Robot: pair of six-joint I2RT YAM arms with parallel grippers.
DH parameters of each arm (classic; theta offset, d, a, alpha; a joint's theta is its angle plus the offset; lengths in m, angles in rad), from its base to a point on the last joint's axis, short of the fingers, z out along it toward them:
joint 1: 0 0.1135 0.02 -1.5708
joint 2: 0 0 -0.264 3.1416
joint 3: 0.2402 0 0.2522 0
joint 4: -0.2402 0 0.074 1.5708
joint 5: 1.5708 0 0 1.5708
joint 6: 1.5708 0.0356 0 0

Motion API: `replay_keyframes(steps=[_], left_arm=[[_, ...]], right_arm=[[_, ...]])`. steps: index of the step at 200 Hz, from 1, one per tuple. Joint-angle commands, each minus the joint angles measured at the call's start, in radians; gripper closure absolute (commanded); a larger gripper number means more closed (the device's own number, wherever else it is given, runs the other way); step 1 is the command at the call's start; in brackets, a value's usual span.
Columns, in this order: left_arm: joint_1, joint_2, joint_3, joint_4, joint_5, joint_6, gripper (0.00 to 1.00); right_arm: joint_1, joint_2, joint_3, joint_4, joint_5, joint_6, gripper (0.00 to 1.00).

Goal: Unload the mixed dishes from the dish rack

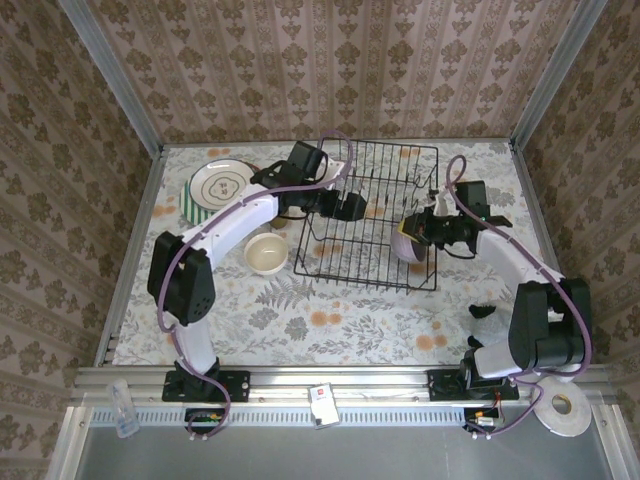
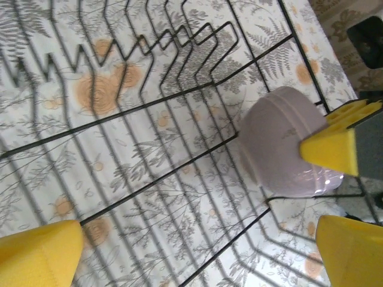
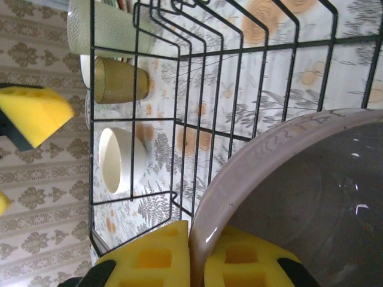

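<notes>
— Yellow pads (image 3: 155, 257) pinch the rim of the lavender bowl (image 3: 299, 197) right at the lens. That is the right gripper (image 3: 191, 260), clenched on it.

— And across from the left edge?

— Far left, a striped plate (image 1: 220, 185) lies flat near the table's far corner, close to the wall. Nearer, a cream bowl (image 1: 267, 252) stands just beside the left side of the dish rack (image 1: 385, 190). Through that side's wires an amber cup (image 3: 119, 81) and a pale-green cup (image 3: 108, 27) lie in line with it.

— Then the rack itself?

— The left gripper (image 1: 348, 207) hangs over its left half, jaws spread wide, released. Below it are open wires and a row of slot tines.

— Where's the lavender bowl?

— It's at the rack's near right corner, tipped on its side, close to the raised right wall. I cannot tell if it rests on the wires. The two grippers are well apart, with the middle of the rack between them.

— What about the surface and the room?

— The table (image 1: 350, 320) has a floral cloth, with a broad free strip in front of the rack. Patterned walls (image 1: 330, 60) close in three sides. A roll of tape (image 1: 565, 410) sits on the near ledge, far right.
</notes>
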Motion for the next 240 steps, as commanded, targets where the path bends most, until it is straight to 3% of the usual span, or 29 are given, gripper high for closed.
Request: replay_keyframes(steps=[1,20,46,84,105,139,188,240], left_arm=[[0.010,-0.044,-0.018,-0.043,-0.063,0.015,0.00],[0.018,-0.050,-0.030,-0.038,-0.071,-0.015,0.00],[0.032,-0.032,0.002,-0.087,-0.041,-0.035,0.00],[0.022,-0.040,0.044,-0.178,-0.140,0.062,0.00],[0.036,-0.060,0.033,-0.176,-0.132,0.055,0.00],[0.099,-0.116,-0.002,-0.126,-0.024,0.013,0.00],[0.158,-0.144,0.084,-0.247,-0.011,0.061,0.00],[0.226,-0.182,0.108,-0.305,0.036,0.106,0.03]], right_arm=[[-0.069,-0.036,-0.003,-0.046,0.039,-0.035,1.00],[-0.113,-0.065,0.000,-0.049,0.033,-0.029,1.00],[-0.097,-0.056,0.028,-0.052,0.022,-0.033,1.00],[-0.001,-0.069,0.082,-0.094,0.055,-0.089,1.00],[0.073,-0.075,0.128,-0.148,0.114,-0.152,1.00],[0.187,-0.095,0.206,-0.222,0.244,-0.262,1.00],[0.354,-0.084,0.306,-0.313,0.505,-0.453,1.00],[0.544,-0.128,0.279,-0.262,0.763,-0.757,1.00]])
